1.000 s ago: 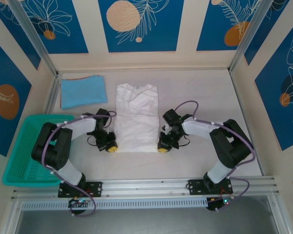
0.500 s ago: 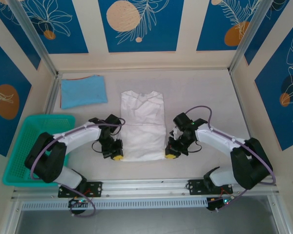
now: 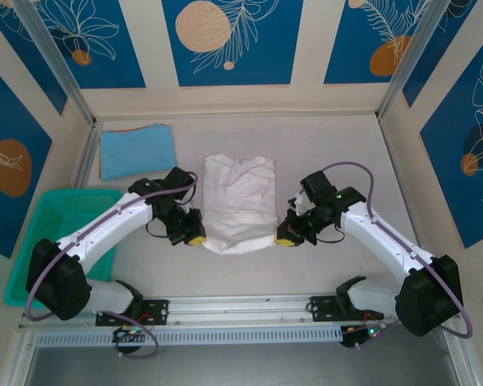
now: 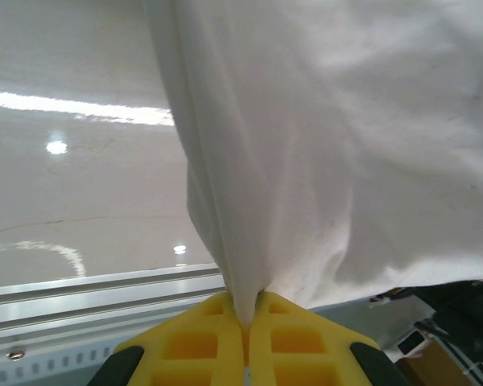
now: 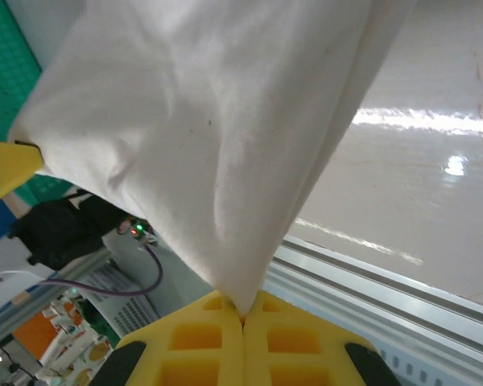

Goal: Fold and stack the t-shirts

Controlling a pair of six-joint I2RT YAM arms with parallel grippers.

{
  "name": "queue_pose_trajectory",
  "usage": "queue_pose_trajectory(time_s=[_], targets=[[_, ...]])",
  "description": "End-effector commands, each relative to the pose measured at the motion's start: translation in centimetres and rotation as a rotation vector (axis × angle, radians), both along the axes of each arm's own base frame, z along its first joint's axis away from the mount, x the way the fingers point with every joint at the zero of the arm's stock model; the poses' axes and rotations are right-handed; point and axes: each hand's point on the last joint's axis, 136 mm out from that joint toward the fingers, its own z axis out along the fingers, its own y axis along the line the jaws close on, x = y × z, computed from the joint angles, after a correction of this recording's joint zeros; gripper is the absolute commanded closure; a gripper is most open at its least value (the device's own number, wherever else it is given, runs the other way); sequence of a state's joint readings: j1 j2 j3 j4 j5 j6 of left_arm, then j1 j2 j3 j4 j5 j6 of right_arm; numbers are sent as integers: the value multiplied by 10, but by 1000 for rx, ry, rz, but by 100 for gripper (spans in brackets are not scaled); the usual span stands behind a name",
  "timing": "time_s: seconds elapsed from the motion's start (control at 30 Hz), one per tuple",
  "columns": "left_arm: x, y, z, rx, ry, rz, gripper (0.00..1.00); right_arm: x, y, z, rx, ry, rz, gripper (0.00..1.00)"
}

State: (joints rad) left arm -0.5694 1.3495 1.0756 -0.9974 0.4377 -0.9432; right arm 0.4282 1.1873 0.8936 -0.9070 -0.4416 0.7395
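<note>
**Both grippers pinch the near corners of the white t-shirt**

In the left wrist view, the left gripper [image 4: 245, 322] has its yellow fingers [image 4: 197, 350] pressed together at the bottom centre of the frame. A gathered fold of the white t-shirt [image 4: 322, 161] is clamped in the seam between them, and the cloth fans upward and to the right.

The right wrist view is much the same. The right gripper [image 5: 243, 318] is closed tight on a corner of the shirt, which spreads up and to the left. A yellow tip at that frame's left edge is probably the other gripper's finger.

From above, the two grippers sit at the lower left and lower right corners of the shirt, just below the centre of the frame. The near hem sags slightly between them. The shirt is a narrow rectangle with its collar toward the top, its near end held up off the pale table [image 3: 346, 145].

The light-blue t-shirt [image 3: 137, 151] lies folded in the upper left, well apart from the white one. A teal mesh basket [image 3: 40, 241] sits at the left edge. An aluminium rail [image 3: 241, 305] crosses the bottom.
</note>
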Motion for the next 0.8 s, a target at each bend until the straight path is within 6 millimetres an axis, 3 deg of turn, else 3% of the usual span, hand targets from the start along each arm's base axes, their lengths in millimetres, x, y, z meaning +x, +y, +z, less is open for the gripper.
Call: queue_pose_trajectory(time_s=[0.0, 0.17, 0.4, 0.53, 0.63, 0.7, 0.77], targets=[[15, -6, 20, -32, 12, 47, 94, 13, 2, 26, 61, -8, -44, 100], [57, -13, 39, -66, -32, 89, 94, 45, 0, 46, 81, -41, -111, 100], [132, -12, 45, -124, -77, 184, 93, 114, -5, 54, 52, -26, -227, 100], [184, -15, 43, -106, -83, 191, 94, 160, -4, 45, 32, 20, -279, 100], [223, -12, 29, -75, -79, 227, 93, 201, -1, 35, 25, 57, -311, 100], [249, -5, 15, -47, -76, 265, 94, 230, -1, 16, 0, 111, -333, 100], [277, 6, -1, -10, -68, 328, 85, 259, -2, -4, -29, 157, -367, 100]])
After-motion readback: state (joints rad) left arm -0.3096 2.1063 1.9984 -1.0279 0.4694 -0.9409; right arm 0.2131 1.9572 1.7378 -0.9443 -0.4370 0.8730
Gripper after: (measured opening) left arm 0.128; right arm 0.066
